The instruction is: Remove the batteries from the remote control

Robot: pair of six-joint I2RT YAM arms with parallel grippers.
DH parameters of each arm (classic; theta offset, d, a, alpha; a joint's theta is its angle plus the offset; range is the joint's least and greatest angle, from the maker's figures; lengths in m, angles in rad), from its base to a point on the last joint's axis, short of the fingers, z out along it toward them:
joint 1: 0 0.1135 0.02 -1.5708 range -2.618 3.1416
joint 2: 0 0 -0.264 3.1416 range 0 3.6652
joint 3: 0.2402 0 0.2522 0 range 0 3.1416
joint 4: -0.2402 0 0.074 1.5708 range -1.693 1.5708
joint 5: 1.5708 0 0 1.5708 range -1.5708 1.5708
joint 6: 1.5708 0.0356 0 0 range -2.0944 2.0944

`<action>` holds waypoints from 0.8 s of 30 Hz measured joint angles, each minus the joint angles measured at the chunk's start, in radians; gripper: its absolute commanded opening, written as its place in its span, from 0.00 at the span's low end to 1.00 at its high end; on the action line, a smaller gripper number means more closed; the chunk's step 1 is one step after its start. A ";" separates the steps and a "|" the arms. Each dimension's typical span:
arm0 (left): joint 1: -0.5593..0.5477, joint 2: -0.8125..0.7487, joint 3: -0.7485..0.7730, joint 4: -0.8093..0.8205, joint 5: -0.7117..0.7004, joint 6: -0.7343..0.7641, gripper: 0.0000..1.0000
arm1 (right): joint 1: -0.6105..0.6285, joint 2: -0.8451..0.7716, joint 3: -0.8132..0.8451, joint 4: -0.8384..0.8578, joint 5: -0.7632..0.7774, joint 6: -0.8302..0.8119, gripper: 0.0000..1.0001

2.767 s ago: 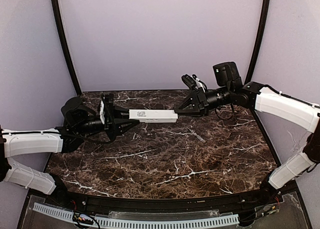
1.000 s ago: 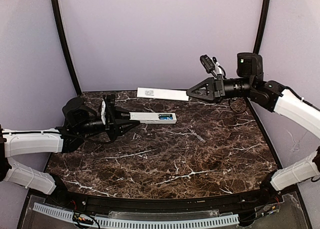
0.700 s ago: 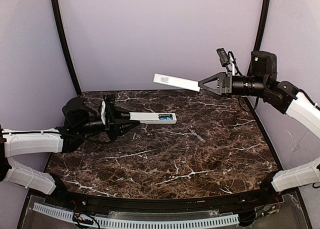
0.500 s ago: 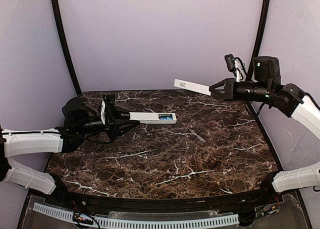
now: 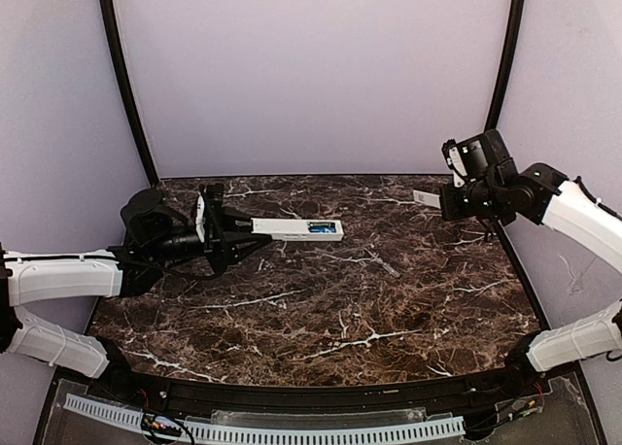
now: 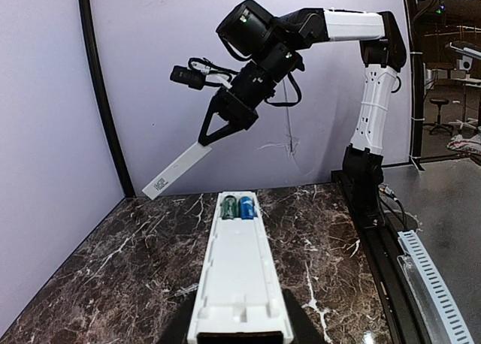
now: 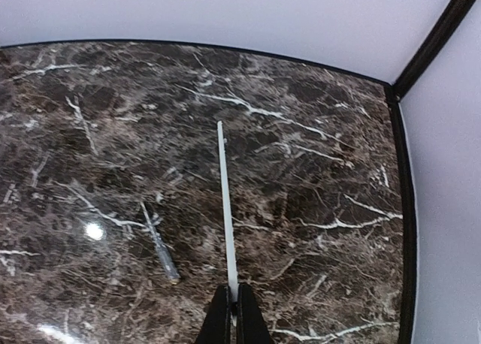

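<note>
My left gripper (image 5: 243,239) is shut on the near end of the white remote control (image 5: 296,228) and holds it level well above the table. In the left wrist view the remote (image 6: 239,276) lies back-up between my jaws. Its open compartment at the far end holds a green battery (image 6: 228,207) and a blue battery (image 6: 246,207). My right gripper (image 5: 442,200) is at the back right, shut on the thin pale-grey cover (image 5: 426,197). The cover shows edge-on in the right wrist view (image 7: 225,209), held above the table by the gripper (image 7: 232,303).
A thin pen-like tool (image 5: 387,266) lies on the dark marble table right of the middle; it also shows in the right wrist view (image 7: 159,242). Purple walls with black corner posts (image 5: 501,66) close the back and sides.
My right gripper pulled the cover off the remote, lifted it and carried it to the back right, then turned it down toward the table. The batteries now lie uncovered. The left arm held still.
</note>
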 measured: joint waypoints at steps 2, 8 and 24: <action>0.000 0.000 0.000 0.000 0.001 0.000 0.00 | 0.000 0.049 0.000 -0.027 0.061 -0.005 0.00; 0.000 0.005 0.000 -0.001 0.000 0.000 0.00 | 0.001 0.181 0.000 -0.077 0.170 -0.027 0.00; 0.000 0.005 0.000 -0.027 0.000 0.011 0.00 | 0.062 0.422 -0.001 -0.158 0.262 -0.058 0.00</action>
